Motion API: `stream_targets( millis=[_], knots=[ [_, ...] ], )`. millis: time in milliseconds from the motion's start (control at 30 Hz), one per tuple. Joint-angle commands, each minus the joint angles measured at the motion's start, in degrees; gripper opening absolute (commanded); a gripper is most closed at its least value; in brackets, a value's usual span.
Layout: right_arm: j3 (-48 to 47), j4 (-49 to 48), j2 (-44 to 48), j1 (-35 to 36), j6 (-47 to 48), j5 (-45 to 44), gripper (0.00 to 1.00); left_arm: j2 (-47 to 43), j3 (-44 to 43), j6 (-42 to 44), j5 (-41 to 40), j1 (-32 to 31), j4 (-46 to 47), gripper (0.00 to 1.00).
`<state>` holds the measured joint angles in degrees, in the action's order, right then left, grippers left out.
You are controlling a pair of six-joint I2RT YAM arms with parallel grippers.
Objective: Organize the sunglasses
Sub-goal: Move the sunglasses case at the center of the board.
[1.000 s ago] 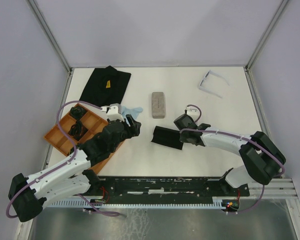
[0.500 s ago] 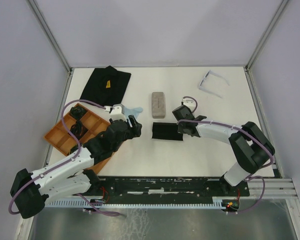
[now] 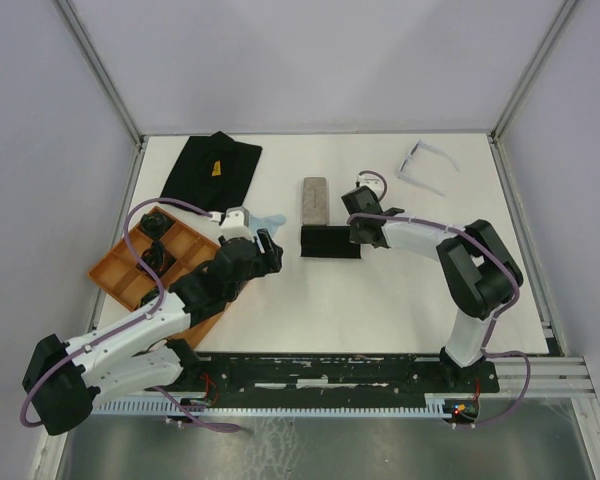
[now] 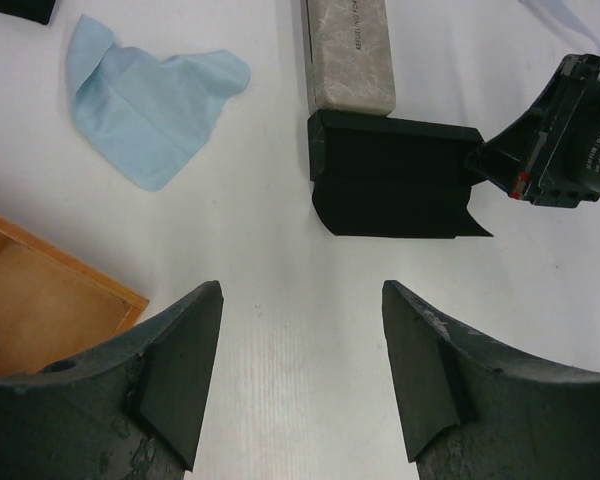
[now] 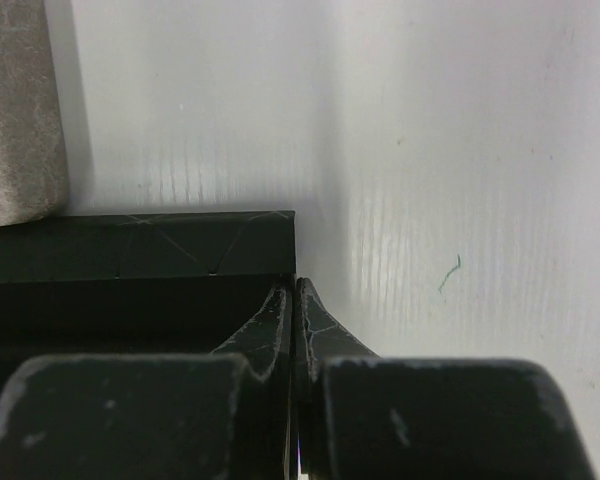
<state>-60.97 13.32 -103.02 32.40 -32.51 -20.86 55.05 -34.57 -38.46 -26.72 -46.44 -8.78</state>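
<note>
The right gripper (image 3: 352,232) is touching the right end of the black case (image 3: 330,242), shut on its thin edge, while the left gripper (image 4: 302,296) is hanging wide open over the tabletop (image 3: 380,300) (holding nothing). The pale sunglasses (image 3: 408,162) are lying beyond the right gripper toward the far right corner, much nearer that arm. They are sitting unfolded, front facing left and temples running rightward.

Bright, even light is falling from above in the overhead view, washing the white table (image 3: 400,300) nearly flat. Shadows are lying short and soft, and the picture is showing sharp to its corners.

In the left wrist view the blue cloth (image 4: 150,95) and black case (image 4: 395,175) are showing crisp, while the left gripper (image 4: 302,310) is blurring slightly at the bottom edge.

The right wrist view is looking dimmer and greyer. The right gripper (image 5: 294,300) is looming out of focus, pale vertical streaks of glare are crossing the table, and the grey case (image 5: 15,110) is smearing soft beside a dark shadow.
</note>
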Motion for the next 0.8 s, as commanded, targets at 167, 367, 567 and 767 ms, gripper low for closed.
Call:
stream_targets(
  millis=[167, 367, 567, 767],
  knots=[
    [-6.0, -1.4, -3.8, -1.5, 1.5, 1.2, 0.00, 0.0, -2.7, 2.6, -0.3, 0.8, 2.1, 0.72],
    [-5.4, -1.8, -2.2, -1.6, 3.4, 3.6, 0.33, 1.0, -3.0, 2.6, 0.7, 1.4, 2.0, 0.73],
    [-2.1, -2.6, 4.4, -1.8, 4.8, 6.2, 0.49, 3.0, -4.5, 3.4, 1.5, 2.9, 1.5, 0.73],
    [2.2, -1.5, 14.2, -2.0, 5.9, 5.7, 0.51, 6.3, -6.2, 4.3, 2.8, 5.5, 1.2, 0.74]
  ],
)
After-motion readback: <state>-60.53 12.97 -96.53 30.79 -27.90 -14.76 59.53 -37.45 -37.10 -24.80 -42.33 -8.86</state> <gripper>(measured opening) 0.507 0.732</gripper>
